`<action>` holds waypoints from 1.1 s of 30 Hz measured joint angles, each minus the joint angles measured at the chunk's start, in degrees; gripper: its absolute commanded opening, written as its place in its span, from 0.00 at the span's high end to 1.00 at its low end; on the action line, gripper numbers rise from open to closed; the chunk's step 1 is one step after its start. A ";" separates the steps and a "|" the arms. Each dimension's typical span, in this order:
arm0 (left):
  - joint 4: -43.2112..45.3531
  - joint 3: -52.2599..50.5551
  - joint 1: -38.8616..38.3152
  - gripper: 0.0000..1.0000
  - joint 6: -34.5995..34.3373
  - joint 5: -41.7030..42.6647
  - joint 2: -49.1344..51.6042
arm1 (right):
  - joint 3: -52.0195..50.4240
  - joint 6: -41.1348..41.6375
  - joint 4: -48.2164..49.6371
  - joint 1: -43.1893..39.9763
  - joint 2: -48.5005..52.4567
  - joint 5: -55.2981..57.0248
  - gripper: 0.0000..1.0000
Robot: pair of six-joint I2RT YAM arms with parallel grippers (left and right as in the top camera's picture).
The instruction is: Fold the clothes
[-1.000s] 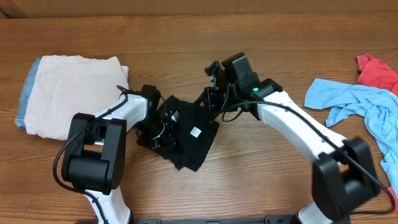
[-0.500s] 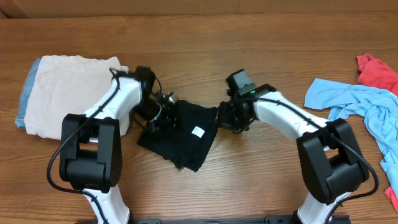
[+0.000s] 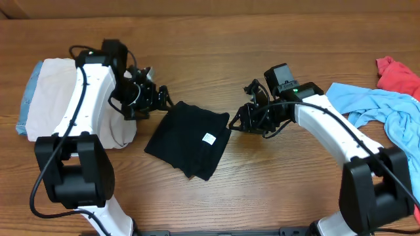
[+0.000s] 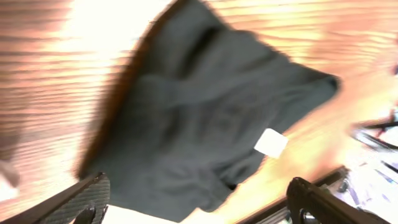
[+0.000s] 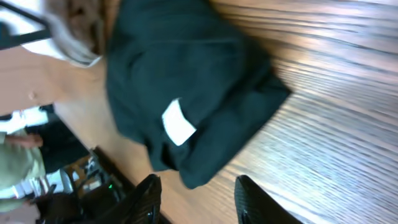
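Observation:
The black T-shirt (image 3: 186, 139) lies folded into a compact packet on the wooden table (image 3: 216, 46), its small white label (image 3: 209, 138) facing up. My left gripper (image 3: 162, 99) hovers just off the packet's upper left corner, open and empty. In the left wrist view the shirt (image 4: 205, 112) and label (image 4: 271, 142) lie ahead of the wide-spread left gripper (image 4: 199, 205). My right gripper (image 3: 235, 123) sits at the packet's right corner, open. In the right wrist view the shirt (image 5: 186, 87) ends just ahead of the right gripper (image 5: 199, 202), with nothing between the fingers.
A folded cream garment (image 3: 72, 92) lies at the left on something light blue (image 3: 23, 111), partly under my left arm. A crumpled light blue garment (image 3: 377, 108) and a red one (image 3: 397, 75) lie at the right edge.
Both grippers have opened and let go of the black T-shirt. The left arm has pulled back up and left, the right arm has drawn to the right. The shirt now lies flat.

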 measured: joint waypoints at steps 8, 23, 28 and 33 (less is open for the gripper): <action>13.07 -11.78 0.07 0.05 -1.33 -2.14 0.02 | 0.00 -1.77 -0.11 -0.13 -0.33 -1.60 0.55; 27.52 -20.83 -6.84 0.49 -0.76 0.52 -0.15 | 0.00 -2.05 -1.05 -0.11 -0.33 -2.05 0.57; 27.67 -21.05 -9.51 0.96 0.66 0.83 -0.15 | 0.00 -2.03 -2.14 -0.11 -0.33 -2.05 0.57; 18.64 -17.16 -8.63 0.96 2.19 2.60 -0.02 | 0.00 -2.03 -2.47 -0.13 -0.48 -2.08 0.57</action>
